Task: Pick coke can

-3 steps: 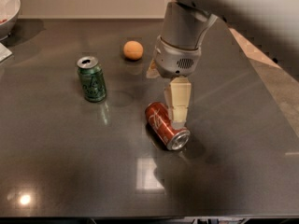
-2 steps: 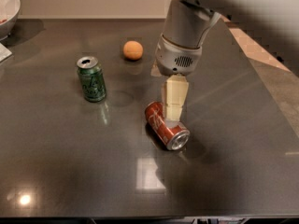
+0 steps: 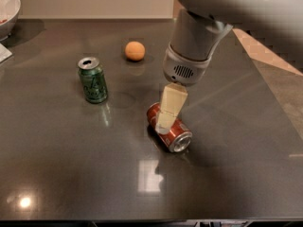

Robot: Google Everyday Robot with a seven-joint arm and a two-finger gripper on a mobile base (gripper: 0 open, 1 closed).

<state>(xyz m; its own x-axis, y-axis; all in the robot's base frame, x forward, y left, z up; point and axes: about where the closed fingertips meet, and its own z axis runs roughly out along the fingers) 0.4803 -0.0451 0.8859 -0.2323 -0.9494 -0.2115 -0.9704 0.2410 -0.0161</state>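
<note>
The coke can (image 3: 176, 135), red with silver ends, lies on its side on the dark table (image 3: 227, 164), its open silver end facing front right. My gripper (image 3: 165, 123) hangs from the grey arm (image 3: 194, 46) straight above the can and reaches down towards its middle, hiding part of the can's upper side. The gripper is open and does not grip the can.
A green can with a silver top (image 3: 93, 80) stands upright left of the coke can. An orange ball-like fruit (image 3: 135, 50) lies behind. A white bowl (image 3: 7, 6) sits at the far left corner. The table's right edge (image 3: 265, 79) runs diagonally.
The gripper has moved a little to the left, from beside the can's right end to above its middle. The cans and the fruit have not moved.
</note>
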